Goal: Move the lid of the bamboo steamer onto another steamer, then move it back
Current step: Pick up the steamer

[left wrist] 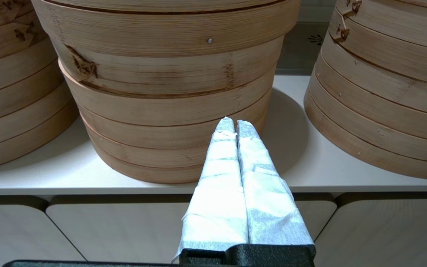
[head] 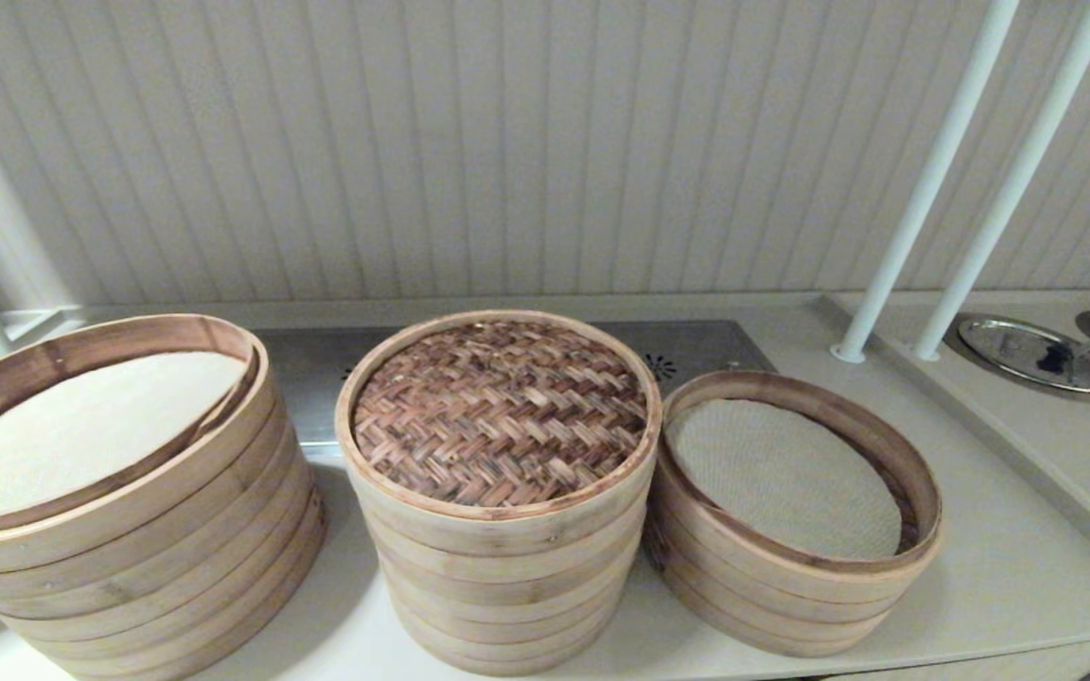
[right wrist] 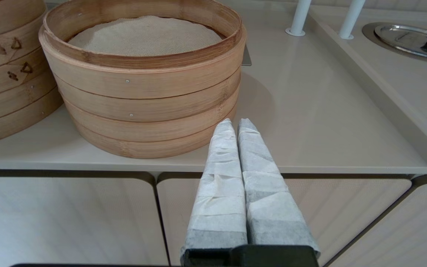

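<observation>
While both arms wait low in front of the table [right wrist: 310,122], the left gripper [left wrist: 235,124] has its white-wrapped fingers [left wrist: 221,155] pressed tight together with nothing between them. The right gripper [right wrist: 235,124] looks the same, fingers [right wrist: 222,159] squeezed together and holding nothing. Neither one touches any bamboo. I think they hang back like this because the job has not begun.

Past and to the right of the left fingers stands the middle stack [left wrist: 169,92]. On top of it sits the bamboo steamer lid [head: 500,411], its brown woven top facing up, lying flat and snug inside its pale rim. It covers that stack, so what is inside is hidden.

Right beside it, touching or almost touching, is another steamer [head: 796,511], a lower stack. It is open, with only an off-white mesh liner [head: 782,478] inside. That looks like where the lid should go.

On the far left sits a much wider stack [head: 119,501] with a cream liner [head: 81,426].
</observation>
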Robot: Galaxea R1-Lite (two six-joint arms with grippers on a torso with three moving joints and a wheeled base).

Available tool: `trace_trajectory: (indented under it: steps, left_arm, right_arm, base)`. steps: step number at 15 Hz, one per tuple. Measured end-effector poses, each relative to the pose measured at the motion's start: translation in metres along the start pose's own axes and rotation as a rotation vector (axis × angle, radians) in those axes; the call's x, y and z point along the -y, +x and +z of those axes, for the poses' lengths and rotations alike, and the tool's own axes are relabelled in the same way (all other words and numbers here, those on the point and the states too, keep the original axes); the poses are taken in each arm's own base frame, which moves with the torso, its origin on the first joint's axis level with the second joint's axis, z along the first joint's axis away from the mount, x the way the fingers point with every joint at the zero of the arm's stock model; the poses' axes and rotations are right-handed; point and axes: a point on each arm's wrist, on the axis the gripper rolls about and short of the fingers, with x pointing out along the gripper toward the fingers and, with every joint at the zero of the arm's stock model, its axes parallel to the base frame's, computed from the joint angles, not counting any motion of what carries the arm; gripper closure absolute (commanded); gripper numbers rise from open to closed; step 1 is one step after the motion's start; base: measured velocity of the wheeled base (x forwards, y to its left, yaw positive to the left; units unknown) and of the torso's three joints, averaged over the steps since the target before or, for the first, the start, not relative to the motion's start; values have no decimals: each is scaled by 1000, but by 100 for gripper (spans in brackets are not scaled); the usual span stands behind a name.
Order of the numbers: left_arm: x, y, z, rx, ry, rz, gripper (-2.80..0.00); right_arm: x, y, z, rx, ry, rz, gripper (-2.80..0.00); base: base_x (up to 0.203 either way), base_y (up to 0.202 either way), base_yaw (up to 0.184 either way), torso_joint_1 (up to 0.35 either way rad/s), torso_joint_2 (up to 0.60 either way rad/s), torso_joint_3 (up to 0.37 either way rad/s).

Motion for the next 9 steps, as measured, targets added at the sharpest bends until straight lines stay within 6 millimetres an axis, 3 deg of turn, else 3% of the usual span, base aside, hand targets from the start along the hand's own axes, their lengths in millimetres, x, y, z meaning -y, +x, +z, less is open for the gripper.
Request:
trace_trajectory:
  steps: [9]
  left_arm:
    - [0,0,0,0,0,0,0]
  right_arm:
    - [0,0,0,0,41,-9,0]
  base:
    - [0,0,0,0,0,0]
